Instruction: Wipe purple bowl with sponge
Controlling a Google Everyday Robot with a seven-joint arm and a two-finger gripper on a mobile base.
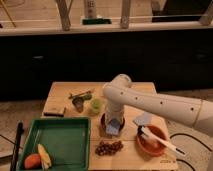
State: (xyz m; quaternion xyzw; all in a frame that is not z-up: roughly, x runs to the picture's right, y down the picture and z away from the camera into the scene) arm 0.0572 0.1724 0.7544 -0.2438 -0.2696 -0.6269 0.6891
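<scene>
The purple bowl (106, 121) stands on the wooden table (62, 92), just right of the green tray. My white arm comes in from the right, bends at the elbow and reaches straight down over the bowl. The gripper (113, 127) is at the bowl's front rim, shut on a pale blue sponge (113, 129) that hangs over the rim. The arm hides most of the bowl.
A green tray (62, 141) at the front left holds an orange and a banana. Grapes (109, 147) lie in front of the bowl. An orange bowl (150, 144) with a white utensil is on the right. A green cup (96, 105), a metal cup (78, 104), a brown block (55, 111) and a napkin (145, 119) are nearby.
</scene>
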